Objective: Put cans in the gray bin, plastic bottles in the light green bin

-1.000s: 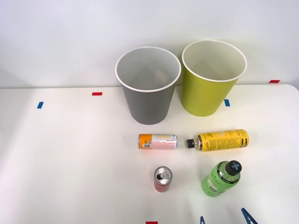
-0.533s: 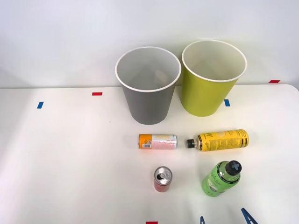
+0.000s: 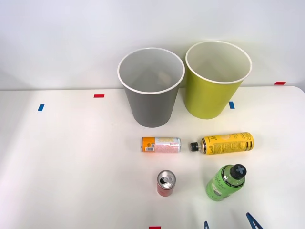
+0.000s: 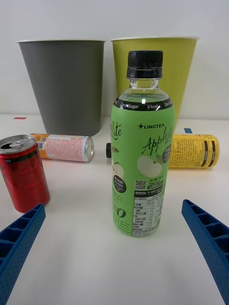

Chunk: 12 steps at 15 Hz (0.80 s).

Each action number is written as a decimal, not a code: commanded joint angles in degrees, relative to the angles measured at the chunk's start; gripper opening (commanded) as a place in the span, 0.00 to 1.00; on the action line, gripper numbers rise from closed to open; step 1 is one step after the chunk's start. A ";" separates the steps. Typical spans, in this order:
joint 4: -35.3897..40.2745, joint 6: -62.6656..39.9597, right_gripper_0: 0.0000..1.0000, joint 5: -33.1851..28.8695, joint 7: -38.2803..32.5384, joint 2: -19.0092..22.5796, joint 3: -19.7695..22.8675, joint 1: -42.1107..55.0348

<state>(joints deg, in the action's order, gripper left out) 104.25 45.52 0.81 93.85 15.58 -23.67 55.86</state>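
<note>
**Open gripper facing an upright green bottle, cans and bins beyond**

The right gripper sits low at the near table edge, its blue ribbed fingers spread wide with nothing between them; their tips peek in at the front view's bottom edge.

Just ahead stands the green bottle, tall, smooth plastic, with a ridged black cap. Its label reads "Zero Sugar 0 kcal", "LINGTEA" and "Apple", with an apple picture, a QR code and fine print too small to read. Bare table lies on both sides of it.

To its left, apart from it, the red can stands upright, silver top with a pull tab.

Farther back two things lie on their sides, end to end with a gap between: the orange can, pinkish-white with unreadable print, and the yellow bottle, black stripes, black cap pointing at the can.

Farthest, near the wall, the gray bin and the green bin stand side by side, tapered, white-rimmed, nearly touching. The white table is open to the left, with small red and blue tape marks.
</note>
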 commanded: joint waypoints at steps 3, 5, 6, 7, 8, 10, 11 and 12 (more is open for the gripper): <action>-0.19 2.64 1.00 0.95 0.02 -0.46 -0.94 -1.37; 0.43 2.64 1.00 1.65 0.11 -0.73 0.56 -1.99; 0.34 2.64 1.00 1.92 -0.07 -0.99 1.17 -2.60; 0.34 2.64 1.00 2.36 -0.15 -1.26 1.61 -2.95; 0.34 2.64 1.00 3.94 0.29 -1.52 1.61 -3.39; 0.34 2.73 1.00 4.73 0.73 -2.13 2.14 -4.09; 0.34 2.64 1.00 4.82 1.08 -2.40 2.32 -4.62; 0.34 2.64 1.00 4.90 1.25 -2.75 2.40 -5.06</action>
<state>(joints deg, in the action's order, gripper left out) 104.58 48.21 5.56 94.83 13.21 -21.43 51.30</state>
